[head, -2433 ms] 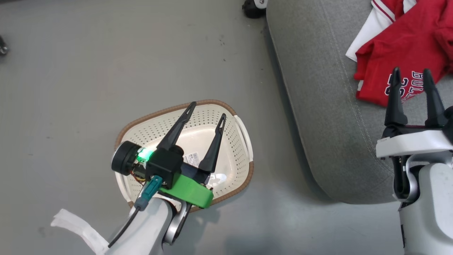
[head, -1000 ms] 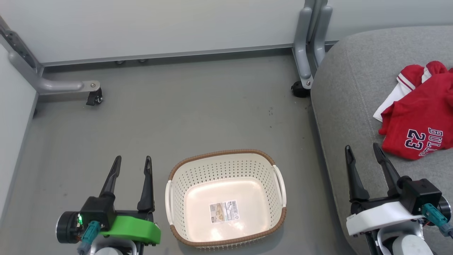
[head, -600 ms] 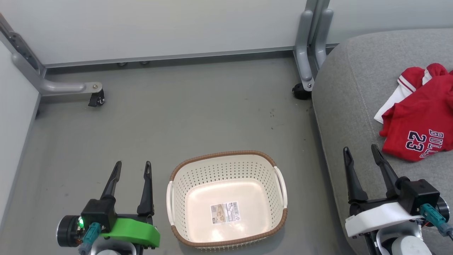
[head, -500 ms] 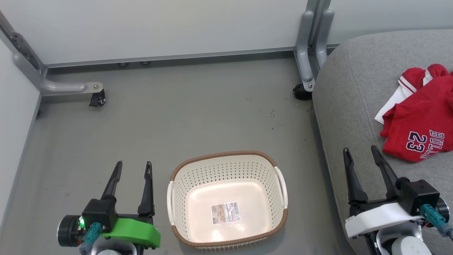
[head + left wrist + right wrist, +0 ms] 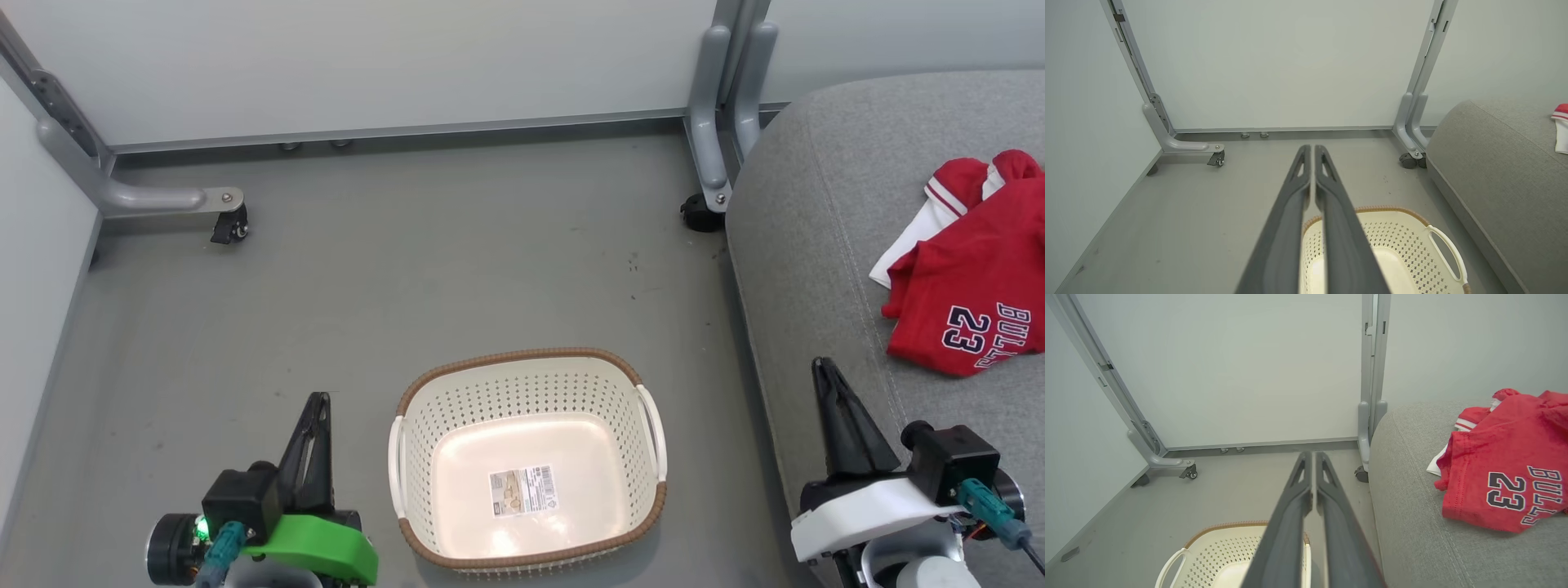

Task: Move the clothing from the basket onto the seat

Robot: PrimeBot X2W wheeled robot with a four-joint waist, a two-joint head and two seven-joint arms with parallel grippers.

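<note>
Head view: the clothing [image 5: 971, 269] lies in a crumpled red heap on the seat [image 5: 808, 245], well apart from the basket [image 5: 522, 357]; the basket stands on the floor [image 5: 408, 261] and holds nothing but a label [image 5: 522, 490] on its bottom, so the move looks done. The cloth should be light, limp and not fragile; it would sag when lifted; a raised fold or bunched hem would make a better hold than the flat printed panel, and a deep pinch would keep smooth fabric from slipping. The left hand [image 5: 317, 402] sits low, just beside the basket's left side, fingers pointing up the view and pressed together on nothing; the right hand [image 5: 821, 364] is over the seat's near edge, likewise closed and empty, near the jersey but apart from it.

Left wrist view: the left hand [image 5: 1312, 148] points out over the floor left of the basket towards the back wall; its fingers meet along their length.

Right wrist view: the right hand [image 5: 1310, 454] is closed too; the jersey rests to its right on the seat, untouched.
</note>
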